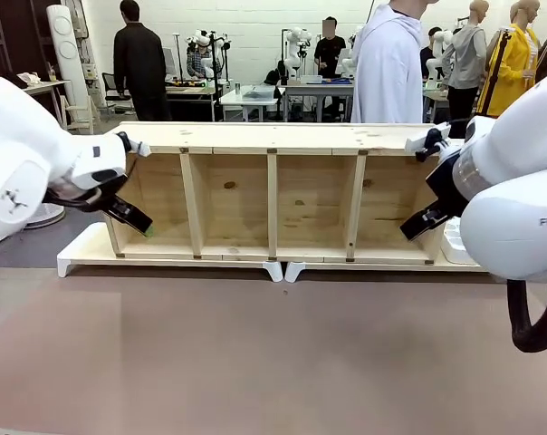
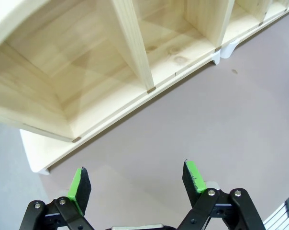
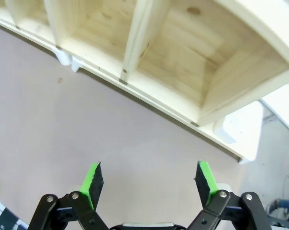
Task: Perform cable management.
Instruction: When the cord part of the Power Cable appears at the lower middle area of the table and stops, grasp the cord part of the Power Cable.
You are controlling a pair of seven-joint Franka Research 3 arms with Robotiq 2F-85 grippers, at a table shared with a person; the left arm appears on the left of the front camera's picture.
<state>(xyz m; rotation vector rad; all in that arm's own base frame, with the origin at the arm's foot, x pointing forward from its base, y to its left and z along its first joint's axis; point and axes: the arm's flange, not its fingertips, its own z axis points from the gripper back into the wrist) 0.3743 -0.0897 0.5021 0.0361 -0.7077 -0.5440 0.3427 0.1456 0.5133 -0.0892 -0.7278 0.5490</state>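
The only lettering I can read is "FRA" in dark capitals on the right arm (image 1: 518, 208), cut short by the picture's edge. The left arm (image 1: 29, 172) carries a small dark mark on its shell, too small to read.

A long wooden shelf (image 1: 273, 195) lies on its side across the surface (image 1: 255, 362), its four open bays facing the robot. It sits on white supports (image 1: 273, 269), two of which meet under the middle. The bulk of the right arm covers the shelf's right end, and the left arm hides part of its left end. A white block (image 1: 455, 245) sits just beside the right end, half hidden by the arm, and I cannot tell what it is. A black ribbed hose (image 1: 532, 331) loops under the right arm and runs off the picture's edge.

The left pincer (image 2: 135, 172) hangs over bare surface near the shelf's left bay, its green pads (image 2: 77, 184) spread wide with nothing between them. The right pincer (image 3: 148, 170) hangs likewise near the right-hand bay, jaws wide and holding nothing.

A person in a white hooded top (image 1: 388, 72) stands behind the shelf, cut off at the top and hidden below the waist by the wood.

Where the cable lies I cannot tell.
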